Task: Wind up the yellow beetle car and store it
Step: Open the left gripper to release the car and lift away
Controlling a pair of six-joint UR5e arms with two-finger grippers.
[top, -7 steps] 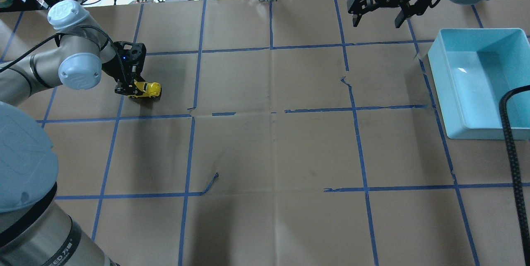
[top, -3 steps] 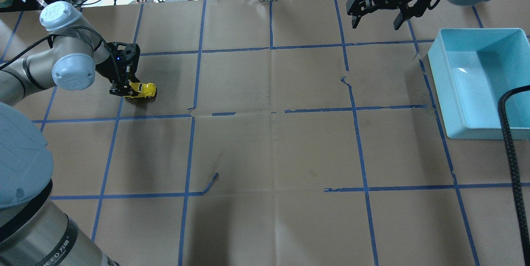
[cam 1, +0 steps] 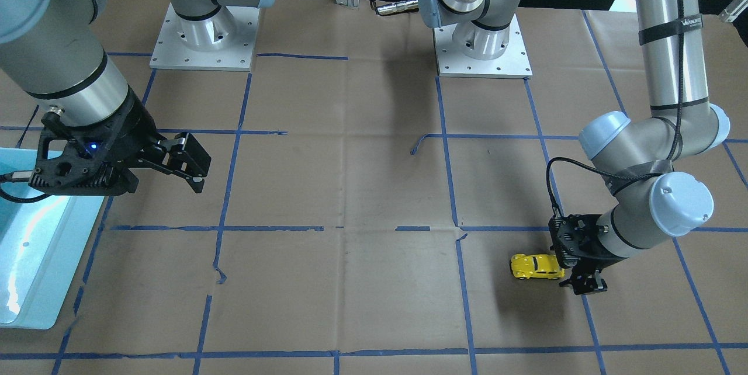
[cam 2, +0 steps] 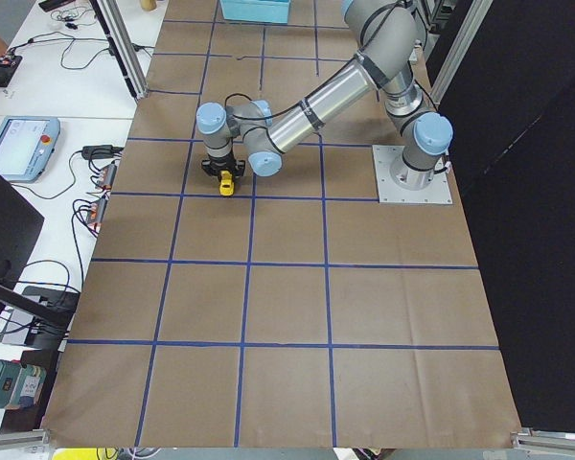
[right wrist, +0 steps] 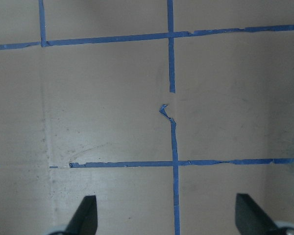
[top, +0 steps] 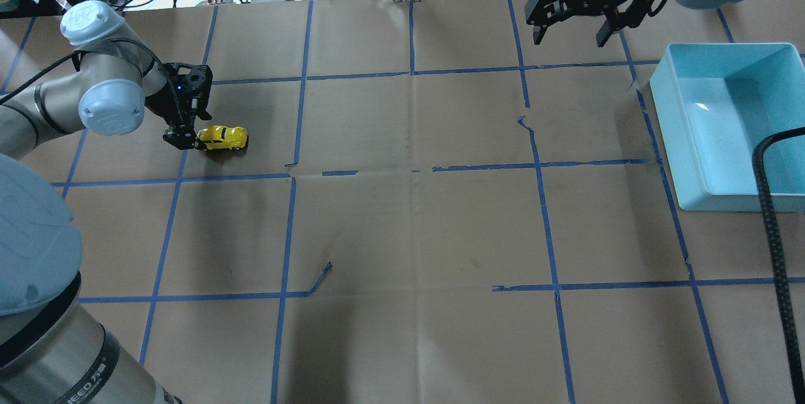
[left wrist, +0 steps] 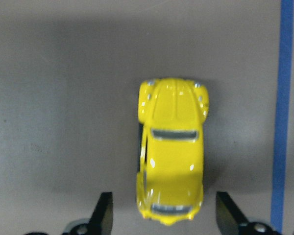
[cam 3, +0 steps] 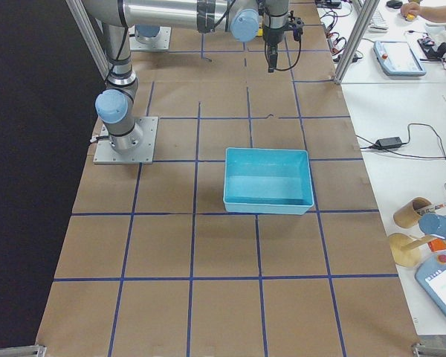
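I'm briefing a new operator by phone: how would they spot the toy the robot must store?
On the brown paper table gridded with blue tape, go to the robot's left side, where the left gripper hangs low. At its open fingertips sits a tiny glossy yellow beetle-shaped toy car, the only yellow thing on the paper.

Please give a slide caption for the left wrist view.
Open left gripper around one end of the yellow beetle car, a gap on each side.

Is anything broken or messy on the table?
Only the blue tape. One strip has peeled up and curls off its line. A second strip, nearer the bin, is torn and crooked. The car sits upright on its wheels and looks fine.
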